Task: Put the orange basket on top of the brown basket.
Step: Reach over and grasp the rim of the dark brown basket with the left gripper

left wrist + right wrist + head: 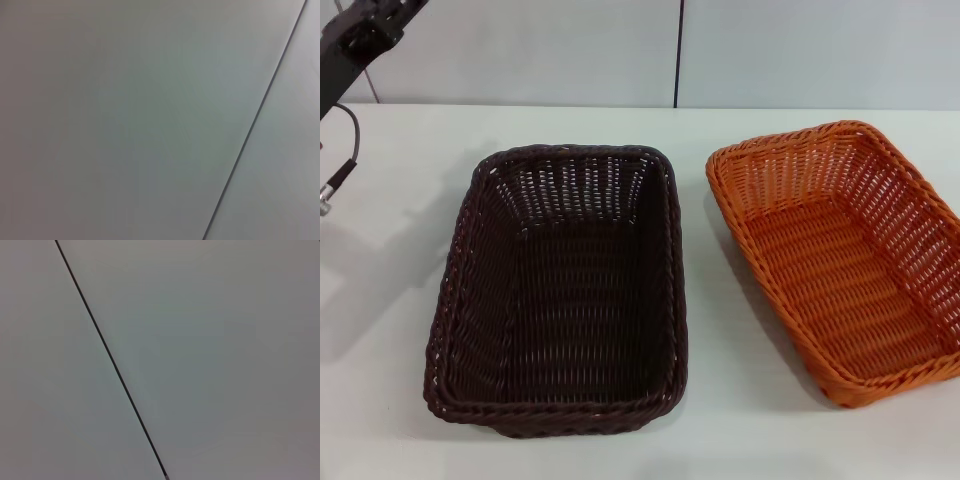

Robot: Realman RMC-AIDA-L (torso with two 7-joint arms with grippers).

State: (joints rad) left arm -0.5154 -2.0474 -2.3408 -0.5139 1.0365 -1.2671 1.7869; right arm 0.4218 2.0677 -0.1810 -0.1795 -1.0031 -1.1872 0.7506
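We find the brown basket [560, 290] and the orange basket [842, 255] side by side on the white bench [400, 300], apart, both upright and empty. The left arm [360, 35] sits raised at far left; neither claw is visible, so we cannot tell their state.

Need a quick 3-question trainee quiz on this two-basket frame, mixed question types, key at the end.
1. True or false: the orange basket already sits on the brown basket.
2. In the head view, the orange basket lies on which side of the brown one? A) robot's left B) robot's right
3. Fill in: both baskets stand on the white ____.

Key: 1 false, they stand side by side, apart. 2 B. 3 table. Only part of the left arm shows, at the upper corner.
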